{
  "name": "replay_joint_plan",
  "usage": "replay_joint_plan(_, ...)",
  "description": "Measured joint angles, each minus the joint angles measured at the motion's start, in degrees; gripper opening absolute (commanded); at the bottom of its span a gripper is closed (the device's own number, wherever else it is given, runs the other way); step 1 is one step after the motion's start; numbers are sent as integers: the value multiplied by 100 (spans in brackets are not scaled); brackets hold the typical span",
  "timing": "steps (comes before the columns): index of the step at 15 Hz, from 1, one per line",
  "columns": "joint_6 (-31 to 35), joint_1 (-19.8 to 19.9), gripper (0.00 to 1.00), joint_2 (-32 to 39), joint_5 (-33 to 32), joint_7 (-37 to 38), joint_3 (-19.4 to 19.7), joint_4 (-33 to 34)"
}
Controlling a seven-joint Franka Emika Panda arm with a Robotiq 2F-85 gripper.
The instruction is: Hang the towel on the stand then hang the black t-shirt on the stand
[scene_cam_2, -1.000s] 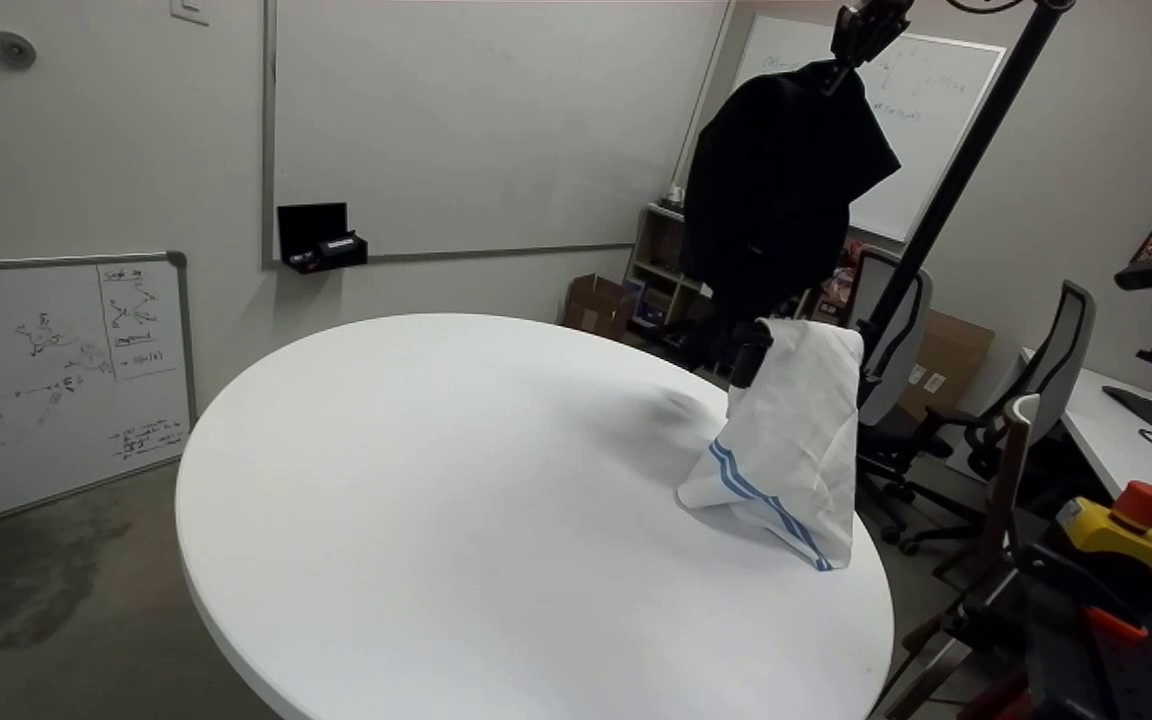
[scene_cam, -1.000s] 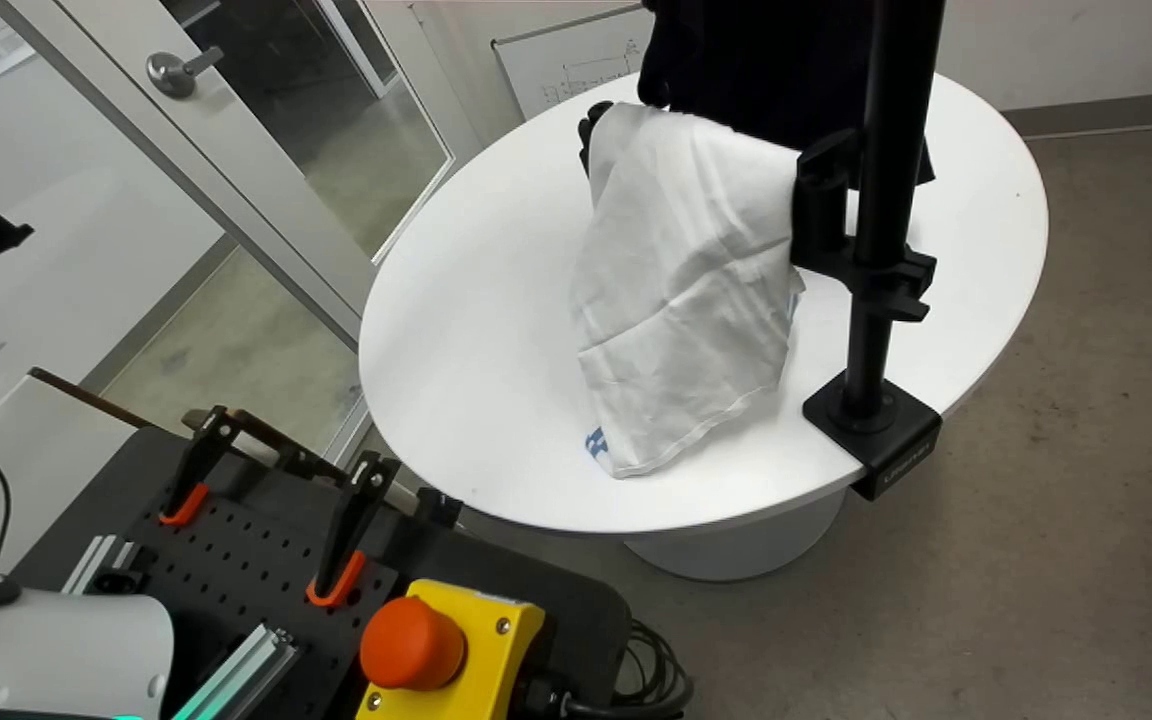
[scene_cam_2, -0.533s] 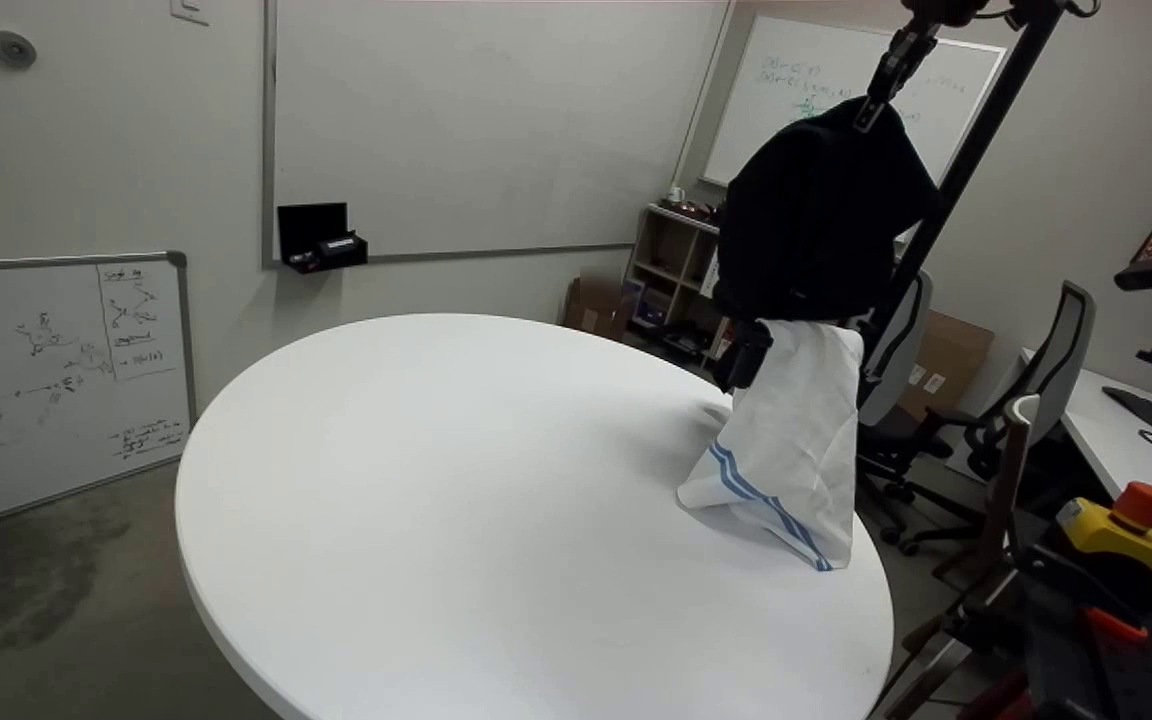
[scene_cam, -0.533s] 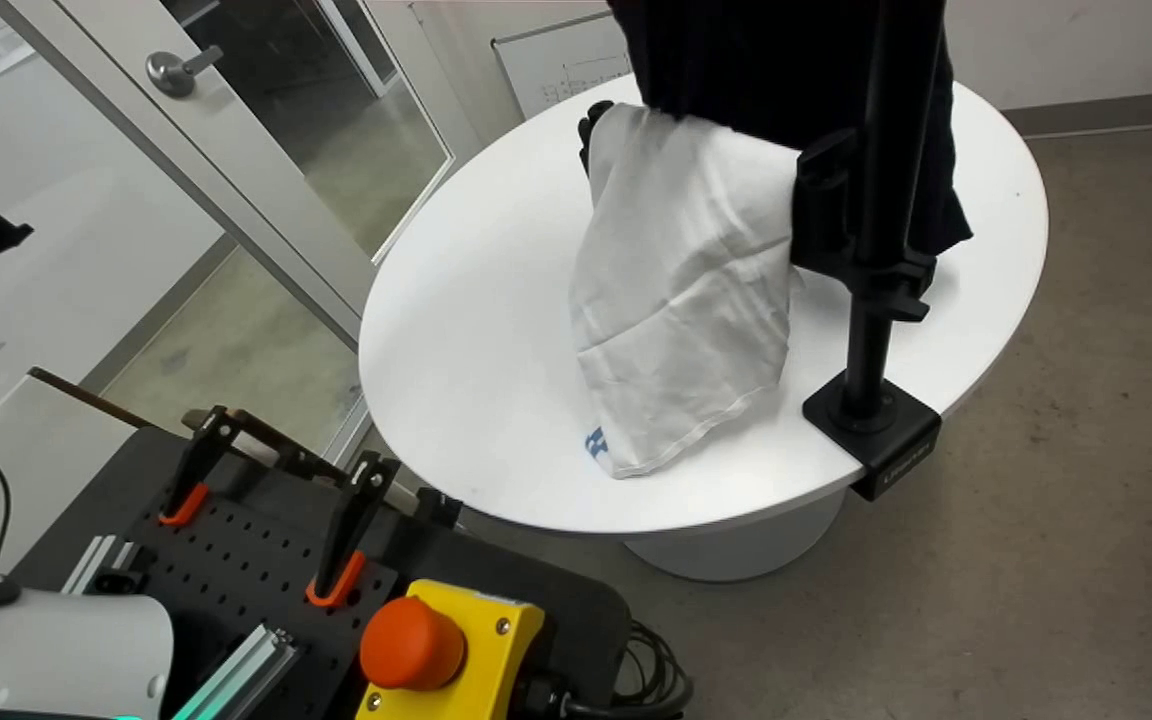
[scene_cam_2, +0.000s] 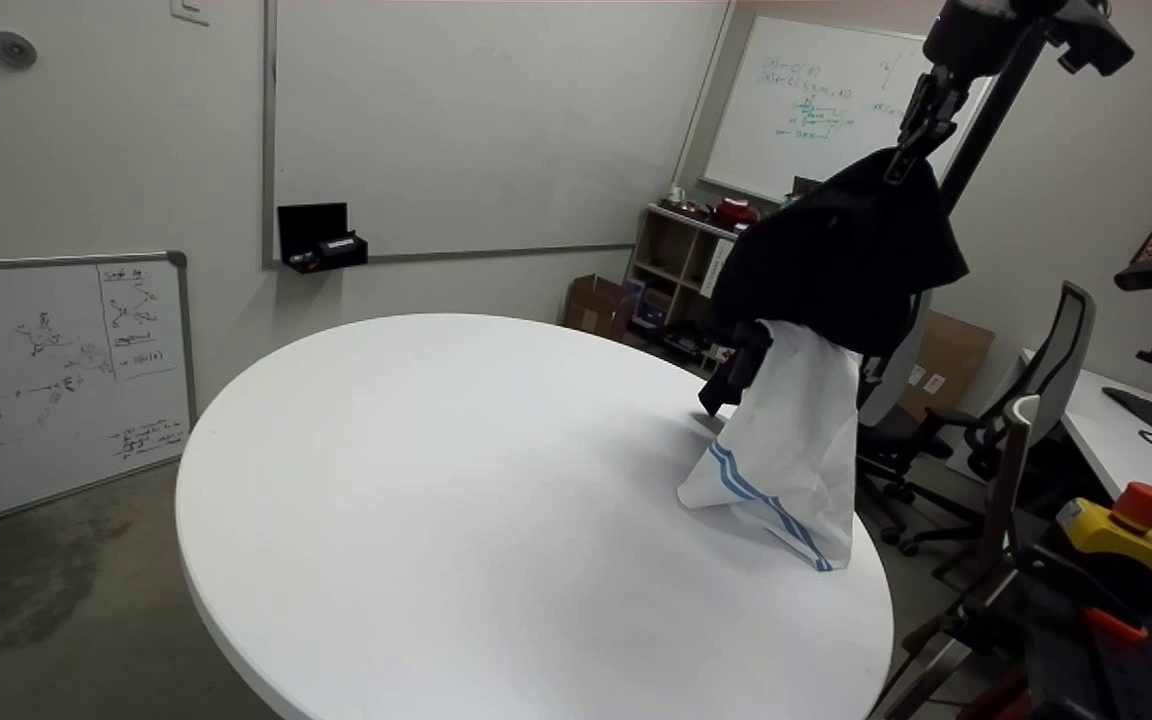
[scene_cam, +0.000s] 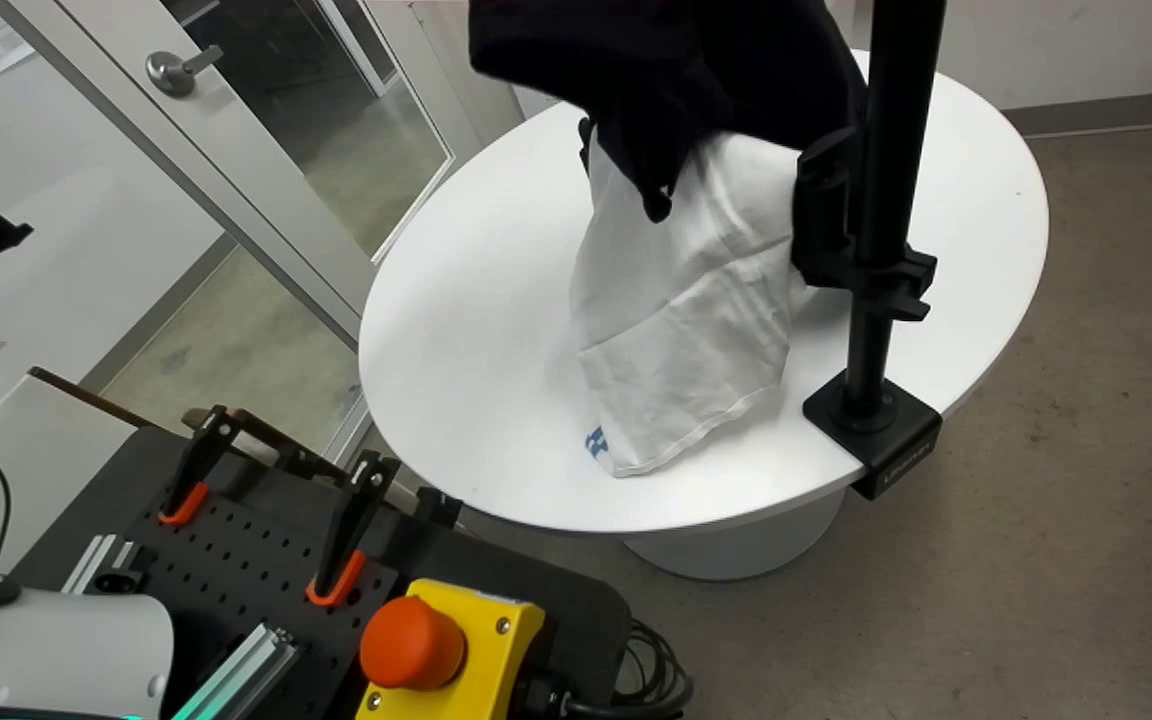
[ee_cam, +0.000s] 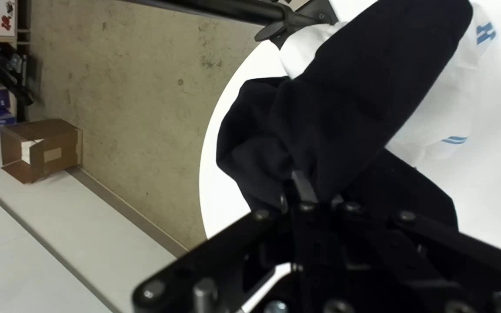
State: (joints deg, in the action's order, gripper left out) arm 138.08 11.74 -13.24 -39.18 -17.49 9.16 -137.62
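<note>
- The tool pinches the black t-shirt by its upper part
- The black t-shirt overlaps the towel in both exterior views; contact unclear
- The towel drapes over the stand, 2 blue stripes low down
- The stand sits on the bench edge

Soft light fills both exterior views, laying a faint shadow on the table near the towel. In the wrist view the table glares white, almost featureless, the black t-shirt loses detail, and the gripper is blurred.
</note>
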Motion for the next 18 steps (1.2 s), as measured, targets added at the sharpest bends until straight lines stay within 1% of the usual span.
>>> replay_joint_plan(3, -153, -170, 1, -363, -95, -425, -93, -548)
replay_joint_plan(7, -401, -555, 1, -770, -95, -1057, -221, -1252)
replay_joint_plan(10, -738, -825, 1, -988, -98, -1454, -349, -1701)
replay_joint_plan(13, -1143, -1016, 1, -1064, -99, -1850, -440, -2007)
replay_joint_plan(14, -1286, -1059, 30, -1050, -99, -1953, -463, -2052)
replay_joint_plan(15, -1439, -1093, 31, -1024, -99, -2032, -487, -2063)
replay_joint_plan(18, -1828, -1161, 51, -898, -100, -2181, -553, -2071)
